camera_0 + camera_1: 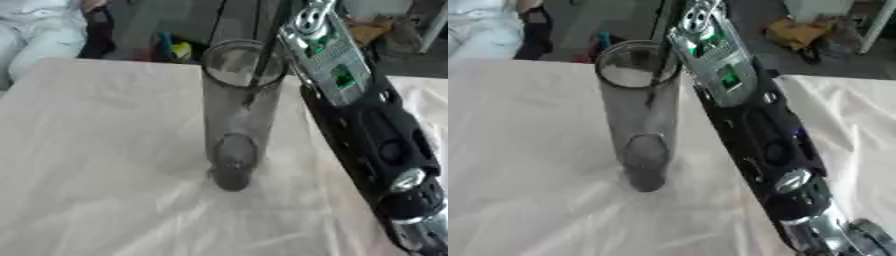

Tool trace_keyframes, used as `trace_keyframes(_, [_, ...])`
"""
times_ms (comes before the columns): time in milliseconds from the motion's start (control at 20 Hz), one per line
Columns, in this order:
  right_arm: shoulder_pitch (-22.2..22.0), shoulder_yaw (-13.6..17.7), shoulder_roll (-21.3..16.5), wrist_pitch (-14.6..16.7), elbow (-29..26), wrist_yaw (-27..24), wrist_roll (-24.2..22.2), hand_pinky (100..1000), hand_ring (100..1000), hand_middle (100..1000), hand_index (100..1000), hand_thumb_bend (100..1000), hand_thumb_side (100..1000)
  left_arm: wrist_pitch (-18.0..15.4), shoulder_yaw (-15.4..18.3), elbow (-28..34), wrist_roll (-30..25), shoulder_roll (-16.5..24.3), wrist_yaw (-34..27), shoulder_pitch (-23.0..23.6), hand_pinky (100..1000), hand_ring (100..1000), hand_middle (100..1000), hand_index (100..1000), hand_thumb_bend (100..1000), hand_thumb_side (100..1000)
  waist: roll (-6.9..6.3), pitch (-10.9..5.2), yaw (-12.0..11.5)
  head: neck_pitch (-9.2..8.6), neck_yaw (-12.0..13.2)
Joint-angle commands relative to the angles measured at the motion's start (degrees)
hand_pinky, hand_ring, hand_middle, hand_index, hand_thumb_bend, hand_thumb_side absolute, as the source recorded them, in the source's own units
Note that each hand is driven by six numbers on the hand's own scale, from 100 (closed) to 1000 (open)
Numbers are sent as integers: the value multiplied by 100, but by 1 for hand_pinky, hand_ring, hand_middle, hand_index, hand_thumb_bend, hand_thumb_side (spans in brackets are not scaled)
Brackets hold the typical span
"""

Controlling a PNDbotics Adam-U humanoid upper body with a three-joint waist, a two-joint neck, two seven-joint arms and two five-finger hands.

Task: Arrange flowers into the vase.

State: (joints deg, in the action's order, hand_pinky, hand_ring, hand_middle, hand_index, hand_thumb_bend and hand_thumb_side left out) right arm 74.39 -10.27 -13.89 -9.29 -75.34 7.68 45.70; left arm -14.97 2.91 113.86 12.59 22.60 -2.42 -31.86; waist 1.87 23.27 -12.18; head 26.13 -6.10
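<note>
A tall clear glass vase [238,110] stands upright on a table covered with a white cloth [105,165], roughly at the middle of the cloth and slightly toward the far edge. Its round rim is open at the top, and a thin dark stem [261,60] runs down from above into the mouth of the vase, leaning against the rim on the right side; no blossom shows. The robot's right arm [763,145] enters from the lower right corner and stretches diagonally up across the picture, just to the right of the vase, its black forearm giving way to a silver section with green parts near the vase's rim. The right hand itself is at the top edge, partly cut off by it, closed, not spread open. The left hand shows in neither view. Beyond the table's far edge lie a dark floor and some yellow clutter [796,31]
</note>
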Motion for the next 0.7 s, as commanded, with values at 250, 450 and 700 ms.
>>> trace_keyframes(250, [49,-132,-122,14,-288,241,-120,100,158,100,153,100,824,21,102,73,19,62,4,-50,633,775,774,857,100,1000,60,-84,21,-55,22])
trace_keyframes(450, [42,-184,-166,-73,-348,531,-376,162,217,128,167,100,841,27,102,73,16,64,8,-42,633,775,774,857,100,1000,53,-93,41,-52,32])
trace_keyframes(700, [40,-187,-217,-250,-315,1003,-745,205,250,166,186,100,861,30,110,73,19,74,14,-20,633,775,774,857,100,1000,44,-112,70,-39,52])
